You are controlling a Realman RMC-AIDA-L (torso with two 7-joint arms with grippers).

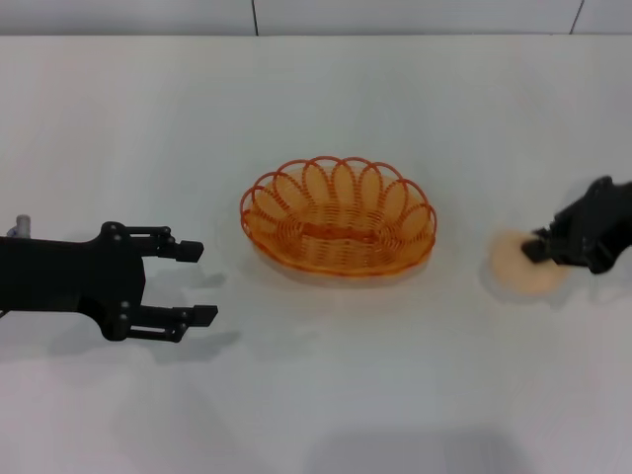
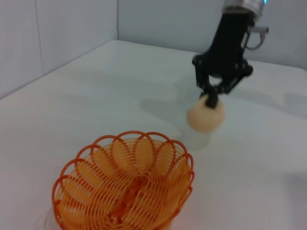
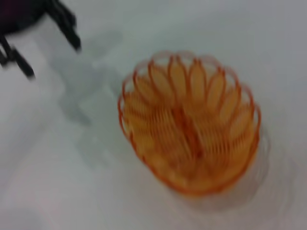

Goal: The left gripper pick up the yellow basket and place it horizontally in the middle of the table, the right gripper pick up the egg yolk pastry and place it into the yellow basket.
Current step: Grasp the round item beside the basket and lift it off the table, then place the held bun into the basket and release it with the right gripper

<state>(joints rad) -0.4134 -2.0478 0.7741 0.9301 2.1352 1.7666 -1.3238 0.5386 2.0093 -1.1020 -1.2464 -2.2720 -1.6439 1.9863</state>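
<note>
Orange looped yellow basket (image 1: 338,215), seemingly peach egg yolk pastry (image 1: 524,265)

The white table (image 1: 326,395) carries the yellow basket (image 1: 338,215) mid-table and, seemingly, the egg yolk pastry (image 1: 523,267).

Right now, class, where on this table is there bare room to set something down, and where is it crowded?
Bare: the table behind the yellow basket, and the near strip in front. Crowded: the left gripper, open, by the basket's left; the right gripper, shut on the egg yolk pastry, to its right.
</note>
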